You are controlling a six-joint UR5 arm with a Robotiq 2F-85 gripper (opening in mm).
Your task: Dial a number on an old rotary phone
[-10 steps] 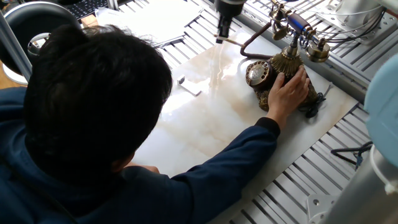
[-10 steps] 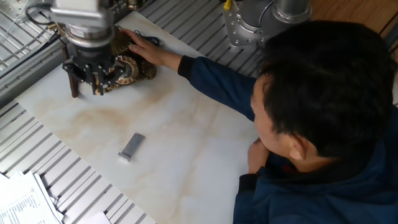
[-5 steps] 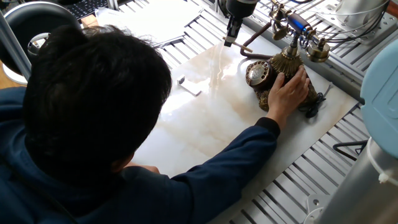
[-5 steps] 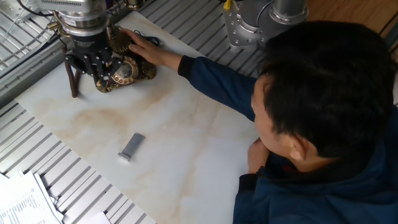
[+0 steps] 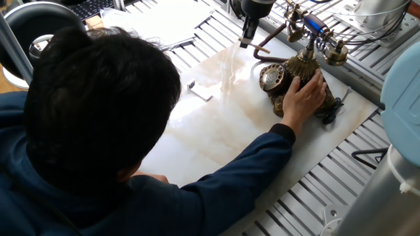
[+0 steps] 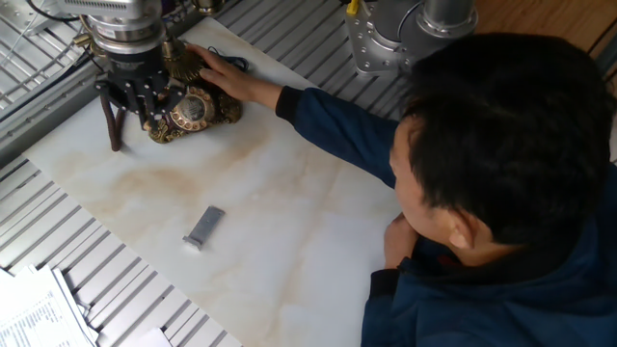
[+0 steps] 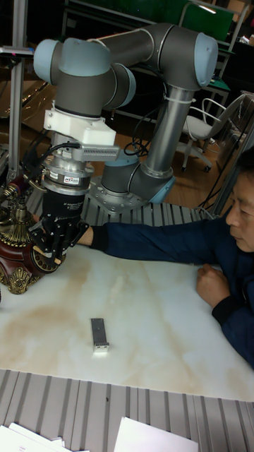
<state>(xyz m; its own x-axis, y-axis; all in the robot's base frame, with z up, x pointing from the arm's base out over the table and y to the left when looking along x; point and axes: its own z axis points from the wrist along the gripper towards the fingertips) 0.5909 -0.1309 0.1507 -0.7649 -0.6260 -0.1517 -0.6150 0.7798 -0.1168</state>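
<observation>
The old rotary phone (image 5: 303,64) stands at the far right of the marble board, its coppery dial (image 5: 271,77) facing left and its brass-ended handset (image 5: 314,26) resting on top. A person's hand (image 5: 305,92) holds its base. My gripper (image 5: 245,42) hangs shut on a small tan stick just left of and above the dial, near the dark cord (image 5: 266,40). In the other fixed view the gripper (image 6: 147,118) sits right beside the dial (image 6: 191,109), partly covering the phone. The tall view shows the gripper (image 7: 48,258) against the phone (image 7: 15,263).
A small grey metal block (image 6: 203,226) lies mid-board. The person's head (image 5: 98,98) and arm (image 6: 337,125) cover much of the board (image 5: 216,131). Papers (image 6: 39,308) lie off the board's edge. A black round device (image 5: 39,26) stands at the far left. Slatted metal surrounds the board.
My gripper has moved toward the phone and slightly back, and the dial it partly covered in the other fixed view now shows more fully. The hand and the phone stay put.
</observation>
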